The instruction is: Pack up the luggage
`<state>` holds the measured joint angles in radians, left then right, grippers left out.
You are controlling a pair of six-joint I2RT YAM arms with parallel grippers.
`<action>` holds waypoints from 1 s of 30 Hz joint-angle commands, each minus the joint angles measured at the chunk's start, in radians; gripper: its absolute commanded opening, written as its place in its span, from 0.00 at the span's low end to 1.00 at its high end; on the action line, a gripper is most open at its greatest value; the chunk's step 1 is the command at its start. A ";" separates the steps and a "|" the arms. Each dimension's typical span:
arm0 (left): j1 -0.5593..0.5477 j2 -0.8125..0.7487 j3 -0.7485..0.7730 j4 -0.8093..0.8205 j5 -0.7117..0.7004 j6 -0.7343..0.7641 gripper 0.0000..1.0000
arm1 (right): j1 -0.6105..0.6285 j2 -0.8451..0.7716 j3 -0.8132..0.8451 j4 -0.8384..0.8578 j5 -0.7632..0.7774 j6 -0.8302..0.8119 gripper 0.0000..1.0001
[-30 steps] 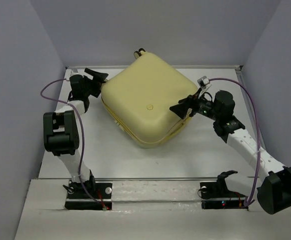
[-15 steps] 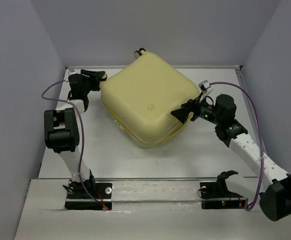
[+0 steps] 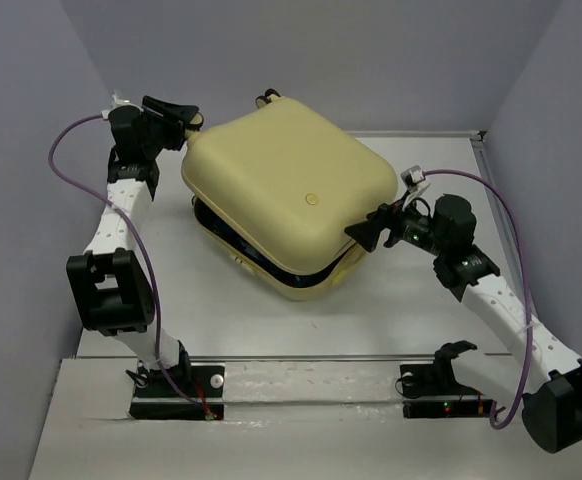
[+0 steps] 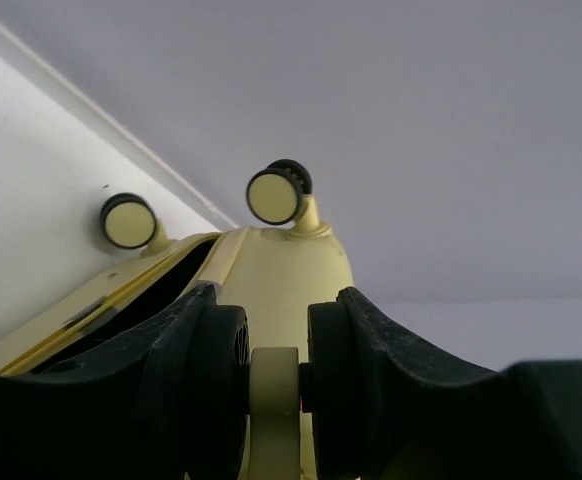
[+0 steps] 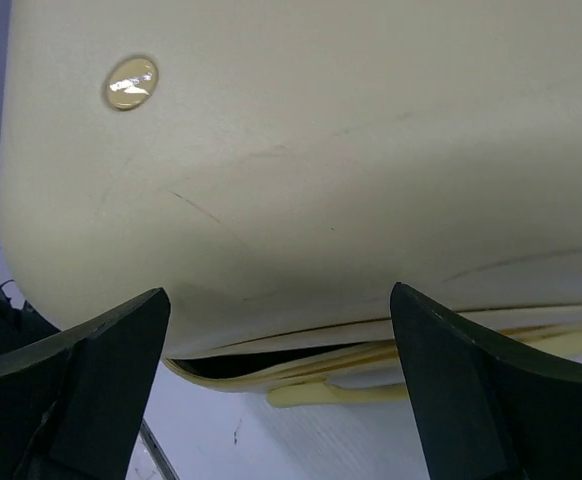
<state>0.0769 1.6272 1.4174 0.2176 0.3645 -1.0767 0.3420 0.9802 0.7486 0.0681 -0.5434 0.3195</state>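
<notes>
The luggage (image 3: 291,200), a large pale-yellow hard-shell case, lies flat on the white table (image 3: 221,310). Its lid is raised at the left, and a dark gap (image 3: 261,262) shows along the front edge. My left gripper (image 3: 186,118) is up at the case's far-left corner, shut on a caster wheel (image 4: 273,390) there. Two more wheels (image 4: 276,195) stand beyond it in the left wrist view. My right gripper (image 3: 364,228) hangs open at the luggage's right corner. Its fingers (image 5: 101,350) stand wide apart before the shell (image 5: 321,150), touching nothing.
Grey walls (image 3: 31,150) close in on the table at left, back and right. The left arm's purple cable (image 3: 66,160) loops near the left wall. A pale-yellow handle tab (image 5: 341,392) juts from the case's lower half. Both arm bases (image 3: 176,385) sit on the near rail.
My left gripper closed on the corner wheel, then rose toward the back left, lifting the lid and opening the gap. My right gripper opened wider and stayed beside the right corner.
</notes>
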 commanded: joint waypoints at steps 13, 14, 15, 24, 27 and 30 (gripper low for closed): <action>0.057 -0.072 -0.308 0.184 0.085 0.063 0.06 | 0.008 -0.147 -0.181 -0.120 0.339 0.024 0.58; 0.058 -0.063 -0.305 0.184 0.090 0.066 0.06 | 0.008 -0.137 -0.198 -0.116 0.352 0.030 0.51; 0.060 -0.052 -0.304 0.184 0.099 0.067 0.06 | 0.008 -0.133 -0.207 -0.110 0.356 0.035 0.49; 0.075 0.028 -0.261 0.152 0.100 0.113 0.23 | -0.001 -0.049 -0.287 0.067 0.386 -0.005 0.53; 0.083 0.028 -0.238 0.109 0.080 0.150 0.49 | -0.001 0.041 -0.264 0.104 0.356 -0.054 0.55; 0.089 0.000 -0.236 0.088 0.048 0.188 0.82 | -0.001 0.123 -0.258 0.205 0.332 -0.072 0.55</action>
<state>0.1577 1.6695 1.1244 0.2745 0.4011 -1.0042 0.3416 1.0370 0.4606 0.0917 -0.1825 0.3054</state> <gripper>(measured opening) 0.711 0.550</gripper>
